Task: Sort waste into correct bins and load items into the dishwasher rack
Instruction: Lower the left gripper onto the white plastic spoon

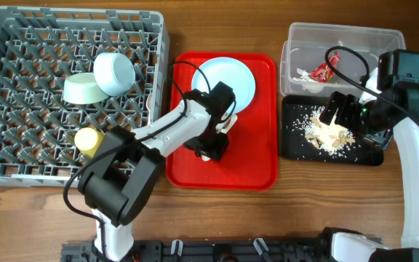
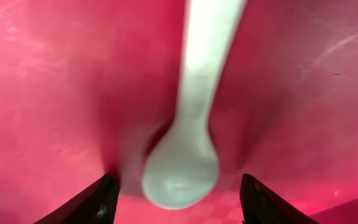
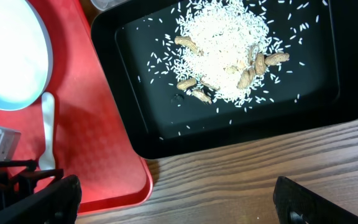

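On the red tray (image 2: 48, 93) lies a white spoon (image 2: 182, 168), bowl end toward me, and my left gripper (image 2: 182, 205) stands open with one finger on each side of it, neither touching. From above, the left gripper (image 1: 213, 145) sits low on the tray, just below the plate (image 1: 228, 80). The dishwasher rack (image 1: 20, 156) holds a pale blue bowl (image 1: 115, 73), a light green bowl (image 1: 84, 89) and a yellow cup (image 1: 87, 140). My right gripper (image 3: 185, 205) is open and empty above the black tray (image 3: 129, 81) of rice scraps (image 3: 222, 50).
The clear tub (image 1: 355, 36) at the back right holds a red wrapper (image 1: 318, 73) and a white napkin (image 1: 308, 86). Peanuts (image 3: 253, 68) lie among the rice. The right wrist view also shows the plate (image 3: 5, 56) and spoon handle (image 3: 47, 130).
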